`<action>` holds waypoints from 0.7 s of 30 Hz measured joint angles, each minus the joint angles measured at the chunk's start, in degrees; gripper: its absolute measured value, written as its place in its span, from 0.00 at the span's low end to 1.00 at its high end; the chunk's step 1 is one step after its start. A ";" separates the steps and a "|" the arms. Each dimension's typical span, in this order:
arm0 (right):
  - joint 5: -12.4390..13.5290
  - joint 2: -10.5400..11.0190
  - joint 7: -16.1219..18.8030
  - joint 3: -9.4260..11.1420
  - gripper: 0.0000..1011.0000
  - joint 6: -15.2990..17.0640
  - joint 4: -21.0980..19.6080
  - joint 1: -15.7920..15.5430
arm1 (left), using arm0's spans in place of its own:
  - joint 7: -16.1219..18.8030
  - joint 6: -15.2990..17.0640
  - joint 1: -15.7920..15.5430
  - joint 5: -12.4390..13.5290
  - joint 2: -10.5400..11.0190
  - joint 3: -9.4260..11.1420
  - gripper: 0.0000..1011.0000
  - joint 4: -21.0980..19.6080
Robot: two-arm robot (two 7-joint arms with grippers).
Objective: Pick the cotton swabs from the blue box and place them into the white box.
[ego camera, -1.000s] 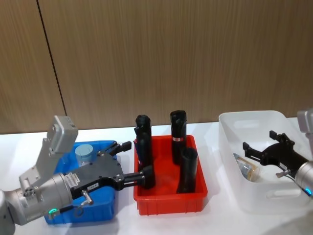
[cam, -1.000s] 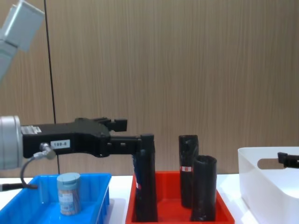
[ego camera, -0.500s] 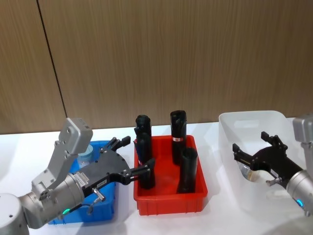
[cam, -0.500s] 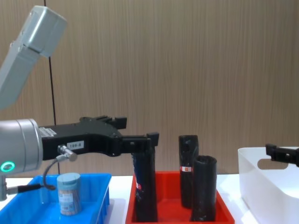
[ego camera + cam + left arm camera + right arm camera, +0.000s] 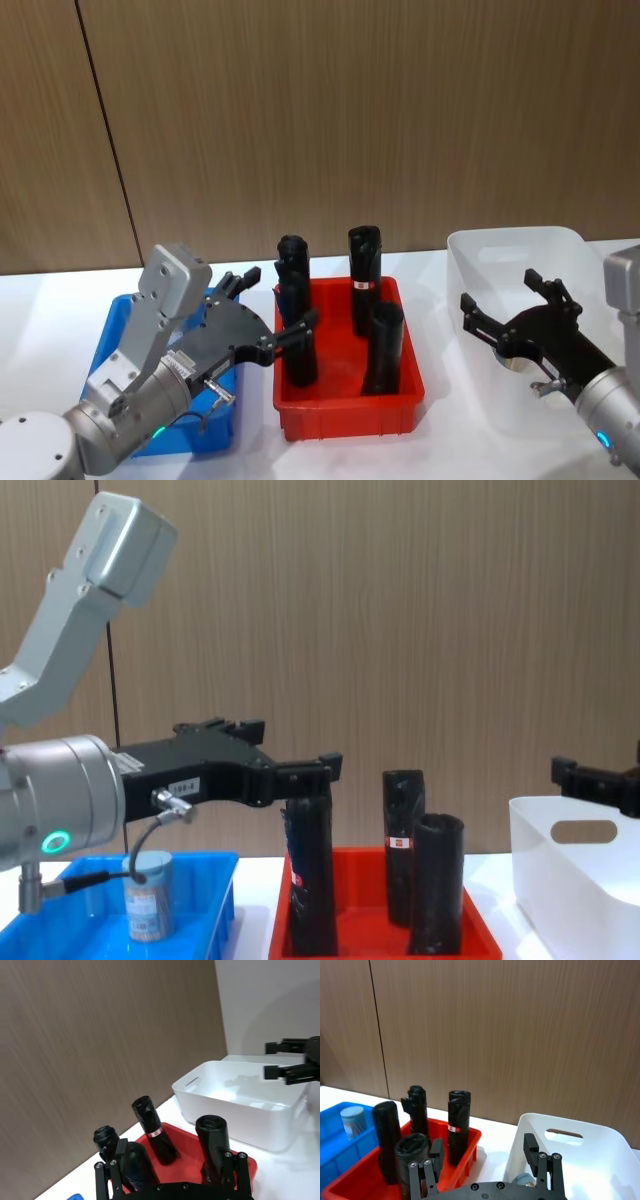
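Left end effector (image 5: 274,304): fingers spread wide, nothing held. It hangs over the blue box's (image 5: 108,335) 3 o'clock rim, with its tips reaching above the red tray (image 5: 345,412).
Right end effector (image 5: 502,296): fingers also wide apart and empty, poised above the white box (image 5: 512,240).
Cotton swabs (image 5: 148,895): one jar stands upright in the blue box, below the left wrist. Another appears to lie inside the white box.
Layout: on the worktop (image 5: 50,300), the blue box sits just beside the red tray at its 9 o'clock, and the white box at its 3 o'clock.
Hazard, collision: the left tips are close to the black rolls (image 5: 297,350) at the tray's 9 o'clock edge, so a swing toward the jar could topple one.
Hazard, grasp: the jar looks smooth and round, so an off-centre pinch would likely tip it or let it slip.
Writing: a white sticker (image 5: 185,785) on the left end effector, the jar's pale label and a red-and-white band (image 5: 399,841) on one roll all carry print too small to read.
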 joint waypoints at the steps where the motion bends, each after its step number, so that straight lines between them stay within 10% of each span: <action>1: 0.00 -0.07 -0.24 -0.01 0.99 -0.04 -0.57 -0.37 | 0.61 -0.03 0.09 0.19 -0.09 0.09 0.99 -0.12; 21: -0.03 -0.58 -2.48 -0.13 0.99 -0.37 -5.62 -3.77 | 15.34 -1.03 2.13 4.95 -2.27 2.35 0.99 -3.32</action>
